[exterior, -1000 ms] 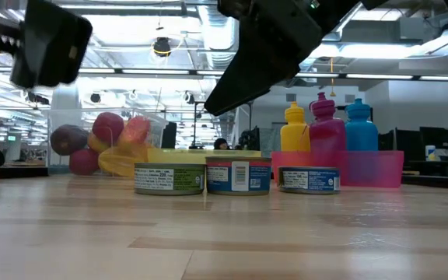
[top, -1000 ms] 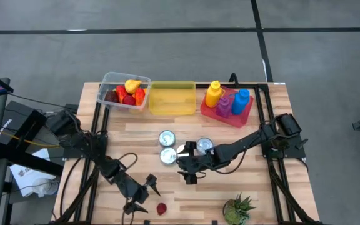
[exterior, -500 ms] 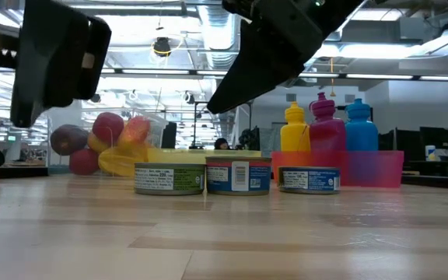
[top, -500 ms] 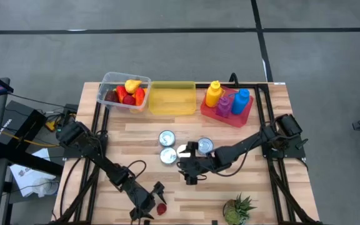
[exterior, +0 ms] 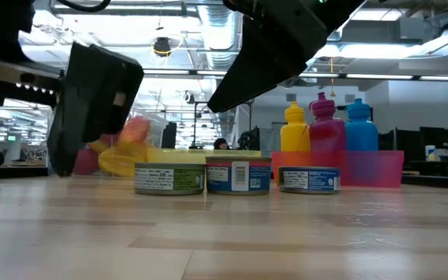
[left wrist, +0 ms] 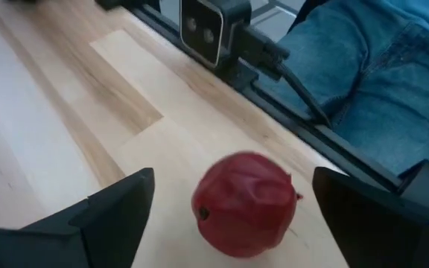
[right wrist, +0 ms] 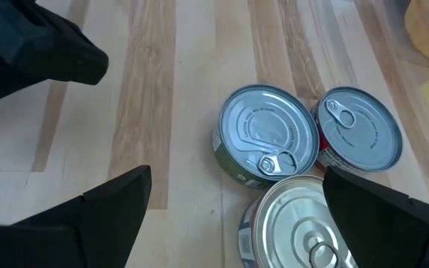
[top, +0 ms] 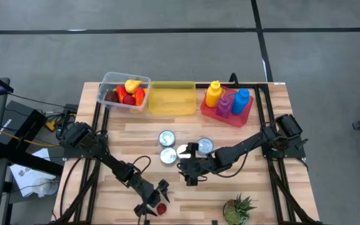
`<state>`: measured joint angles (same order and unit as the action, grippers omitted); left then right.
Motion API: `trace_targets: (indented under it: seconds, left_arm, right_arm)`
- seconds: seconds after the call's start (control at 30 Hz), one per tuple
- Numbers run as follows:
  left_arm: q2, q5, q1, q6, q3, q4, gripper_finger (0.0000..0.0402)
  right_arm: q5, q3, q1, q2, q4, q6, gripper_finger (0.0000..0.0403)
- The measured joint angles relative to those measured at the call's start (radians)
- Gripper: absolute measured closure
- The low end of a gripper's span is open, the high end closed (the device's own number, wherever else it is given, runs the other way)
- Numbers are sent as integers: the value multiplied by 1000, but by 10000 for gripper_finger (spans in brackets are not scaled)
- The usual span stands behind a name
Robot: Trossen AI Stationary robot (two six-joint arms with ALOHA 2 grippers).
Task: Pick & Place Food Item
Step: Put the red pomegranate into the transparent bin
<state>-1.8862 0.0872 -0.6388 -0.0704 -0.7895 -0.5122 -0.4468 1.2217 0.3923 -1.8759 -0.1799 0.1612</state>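
Down at the near edge of the light wooden slatted tabletop (top: 230, 190) sits the small dark red round fruit (top: 162, 209), looks like a pomegranate or a wrinkly apple. The left tool (top: 155, 201) is right over it, fingers spread wide with the fruit between them but not touching, so it has hold of nothing. From the left wrist view the red fruit (left wrist: 245, 204) rests on the wood with a dark finger off to each side and a clear gap on both. A small black camera block (left wrist: 214, 27) is mounted on the black edge rail just past it, and someone in blue jeans (left wrist: 382, 82) is beyond the rail.

The right tool (top: 189, 164) hangs over the middle of the tabletop, next to the four silver-topped round tin cans (top: 167, 147). Its fingers are also wide apart and empty. In the right wrist view three of the cans (right wrist: 268, 144) are bunched up, touching each other.

Along the far edge, from the left arm's side: a clear plastic tub holding red and yellow toy fruit (top: 124, 91), a translucent yellow rectangular bin (top: 170, 98), and a pink tray (top: 226, 106) holding yellow, magenta and blue squeeze bottles, standing upright. A small spiky green potted plant (top: 239, 209) sits at the near edge on the right arm's side, well apart from the fruit.
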Motion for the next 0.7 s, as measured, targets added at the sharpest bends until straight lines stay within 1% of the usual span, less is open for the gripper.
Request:
trace_targets:
  seconds: [0.2,0.33,0.5,0.7]
  left_arm:
    - [0,16,0,0,0,-6,101]
    - [0,17,-2,0,0,-3,128]
    - [0,35,-2,1,0,13,139]
    - [0,56,-2,1,0,17,136]
  right_arm:
    - [0,0,0,0,1,0,21]
    - [0,0,0,0,1,-3,21]
    - [0,0,0,0,1,-3,21]
    - [0,0,0,0,1,-3,21]
